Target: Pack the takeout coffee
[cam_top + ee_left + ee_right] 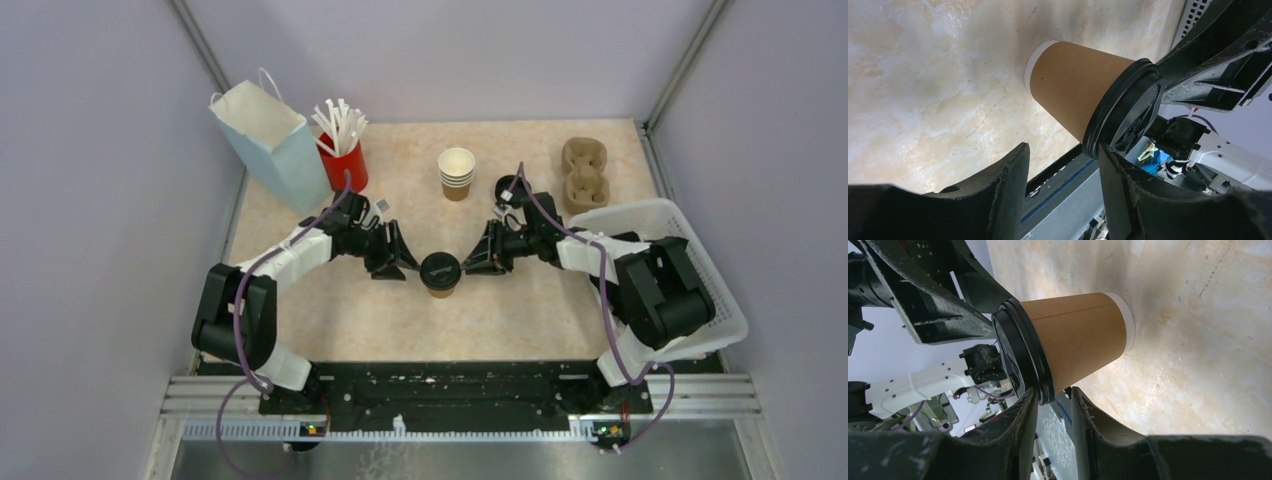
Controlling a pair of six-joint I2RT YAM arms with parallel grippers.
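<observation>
Now, takeout coffee (440,274): upright at mid-table, between the two grippers, black lid on.
Hidden on the cup: from above, the lid covers most of the brown wall; the wrist views show the wall and the white base rim.
Left gripper (405,265): jaws parted with nothing between them; tips at the lid's rim, contact hard to judge.
Right gripper (478,262): jaws narrowly parted and empty; tips at the opposite side of the rim.
Black object (507,188): behind the right wrist, partly crossed by a cable, too unclear to name.
White basket (640,210): at the right edge, largely hidden by the right arm.
Far side: stack of cups (457,172), red cup of straws (343,160), blue paper bag (270,140), cardboard carrier (584,172).
Table (350,320): beige, marbled, lightly scuffed.
Room: plain grey walls on three sides.
</observation>
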